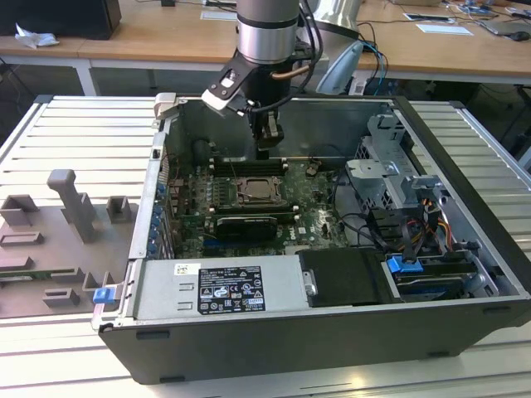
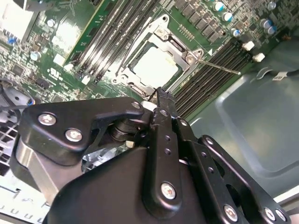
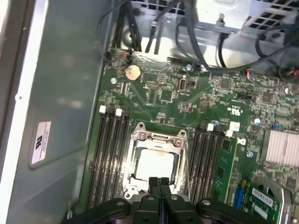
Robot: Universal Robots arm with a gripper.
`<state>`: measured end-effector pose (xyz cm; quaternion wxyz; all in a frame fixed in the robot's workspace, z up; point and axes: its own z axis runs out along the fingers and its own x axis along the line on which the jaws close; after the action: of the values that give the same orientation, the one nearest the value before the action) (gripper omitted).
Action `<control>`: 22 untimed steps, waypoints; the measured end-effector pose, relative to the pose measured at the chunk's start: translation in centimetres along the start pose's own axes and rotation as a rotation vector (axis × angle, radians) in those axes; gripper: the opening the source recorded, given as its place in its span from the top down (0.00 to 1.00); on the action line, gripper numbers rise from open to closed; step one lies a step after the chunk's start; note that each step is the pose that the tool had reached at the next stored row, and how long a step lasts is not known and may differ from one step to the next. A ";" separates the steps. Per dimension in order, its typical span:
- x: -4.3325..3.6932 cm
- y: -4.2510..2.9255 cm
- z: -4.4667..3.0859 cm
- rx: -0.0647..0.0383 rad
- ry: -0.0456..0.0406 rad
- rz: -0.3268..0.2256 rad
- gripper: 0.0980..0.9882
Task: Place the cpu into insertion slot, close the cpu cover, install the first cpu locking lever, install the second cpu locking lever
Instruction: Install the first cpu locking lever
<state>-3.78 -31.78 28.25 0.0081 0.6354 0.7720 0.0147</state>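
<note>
Above the insertion slot (image 1: pixel 259 192) the gripper (image 3: pixel 159 181) hangs, fingers (image 3: pixel 153 183) together, holding nothing. Inside that slot lies the cpu (image 3: pixel 153 163), framed by the cpu cover (image 3: pixel 159 136): light, stiff, probably fragile, best touched at its edges.

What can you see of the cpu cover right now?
The cpu cover is a thin, silvery metal frame, roughly square, with a window cut through its middle. It lies flat on the green board between the memory slots, and the pale cpu shows through the window. The gripper, fingers together, sits over one edge of it; whether it touches the cover I cannot tell.
</note>
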 end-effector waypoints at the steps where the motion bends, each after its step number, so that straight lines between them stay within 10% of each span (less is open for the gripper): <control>1: 0.00 0.00 0.00 0.000 0.0005 -0.014 0.99; 22: 0.00 0.00 0.00 0.002 0.0083 -0.250 0.99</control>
<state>-3.78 -31.78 28.25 0.0062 0.5340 0.8453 0.0156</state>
